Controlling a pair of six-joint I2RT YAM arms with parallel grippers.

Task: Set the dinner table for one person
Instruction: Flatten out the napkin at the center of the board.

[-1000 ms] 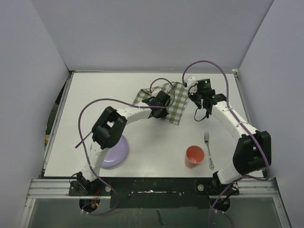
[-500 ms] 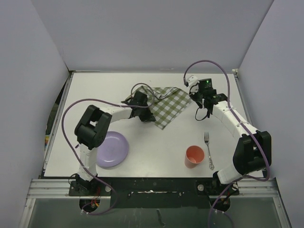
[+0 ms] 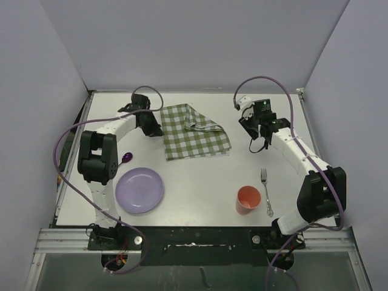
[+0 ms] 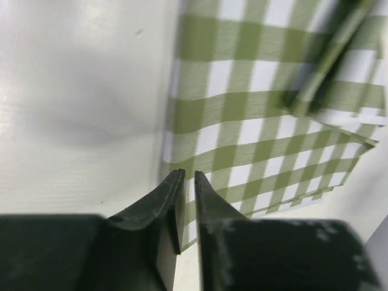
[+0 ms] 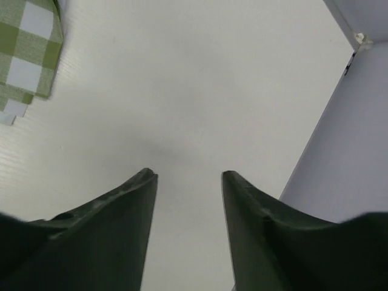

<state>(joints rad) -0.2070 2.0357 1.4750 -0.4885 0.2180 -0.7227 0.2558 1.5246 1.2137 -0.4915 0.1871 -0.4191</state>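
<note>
The large flat white rectangular tabletop [image 3: 200, 176] lies beneath both pairs of jaws. On the left gripper [image 4: 188, 177] the jaws are all but together and empty. The edge of the green-and-white checked cloth [image 4: 254, 121] is seen just beyond their tips. On the right gripper [image 5: 185, 176] the jaws are held apart over bare surface. The doubled-over flap [image 4: 330, 63], farther ahead of the left jaws, is judged best pinched by its top layer alone and drawn flat.

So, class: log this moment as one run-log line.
left gripper: nearly shut, empty, by checked cloth edge | right gripper: open, empty, over dinner table | cloth: spread, one corner folded | plate, cup, fork: off cloth
</note>
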